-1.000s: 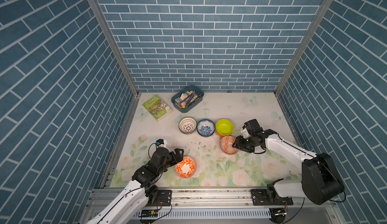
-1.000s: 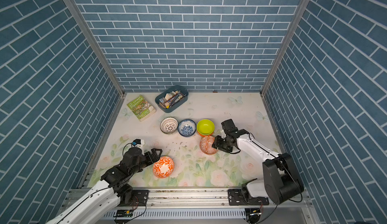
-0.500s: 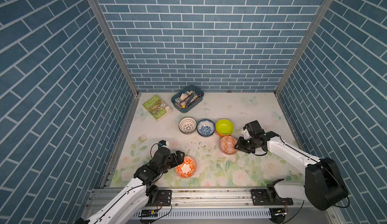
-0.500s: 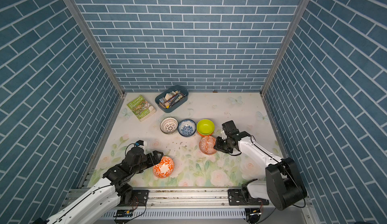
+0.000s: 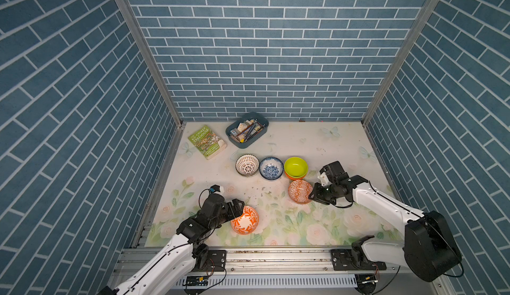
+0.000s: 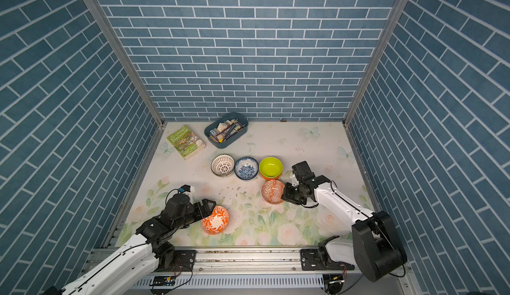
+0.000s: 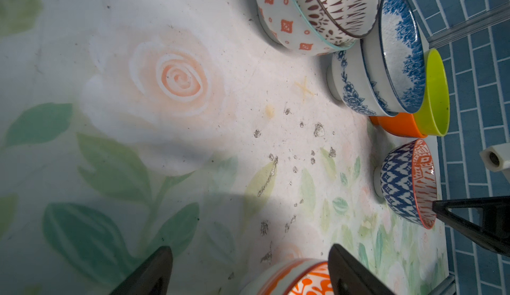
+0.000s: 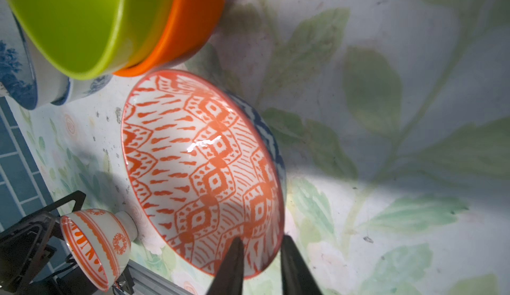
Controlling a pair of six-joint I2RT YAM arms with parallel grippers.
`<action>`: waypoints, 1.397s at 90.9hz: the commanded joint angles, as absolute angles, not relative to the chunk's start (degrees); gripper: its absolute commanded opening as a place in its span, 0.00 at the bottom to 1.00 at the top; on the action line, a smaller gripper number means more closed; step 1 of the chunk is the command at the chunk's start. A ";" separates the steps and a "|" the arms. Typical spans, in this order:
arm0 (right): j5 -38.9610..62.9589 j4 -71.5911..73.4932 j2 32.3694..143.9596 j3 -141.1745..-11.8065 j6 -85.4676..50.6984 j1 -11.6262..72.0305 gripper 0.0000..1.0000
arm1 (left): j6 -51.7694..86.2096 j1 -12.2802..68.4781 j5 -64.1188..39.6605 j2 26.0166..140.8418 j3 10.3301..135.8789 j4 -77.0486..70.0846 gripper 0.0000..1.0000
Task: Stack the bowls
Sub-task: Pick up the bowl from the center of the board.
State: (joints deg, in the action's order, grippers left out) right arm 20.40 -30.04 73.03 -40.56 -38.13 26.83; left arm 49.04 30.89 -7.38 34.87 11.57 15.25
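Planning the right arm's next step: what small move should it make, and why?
Probably close the right gripper on the rim of the orange diamond-patterned bowl: its fingers straddle that rim, one inside, one outside, with a gap showing between them.

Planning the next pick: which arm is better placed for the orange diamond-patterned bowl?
Right. The right gripper straddles the rim of the orange diamond-patterned bowl, beside the lime-green bowl; the left gripper sits open at the orange scroll-patterned bowl, farther off.

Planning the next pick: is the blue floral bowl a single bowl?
No, the left wrist view shows the blue floral bowl nested inside a second blue bowl.
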 commanded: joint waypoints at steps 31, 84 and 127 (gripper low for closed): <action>13.50 -39.01 67.88 -46.22 -37.65 27.99 0.61 | 47.72 32.33 -7.26 35.50 11.67 19.39 0.59; 12.00 -38.02 67.02 -47.26 -34.83 27.96 0.61 | 54.01 41.83 -2.15 34.46 14.69 20.12 0.35; 8.55 -37.50 64.36 -47.10 -34.03 27.65 0.64 | 57.01 53.34 7.92 49.18 23.53 18.66 0.03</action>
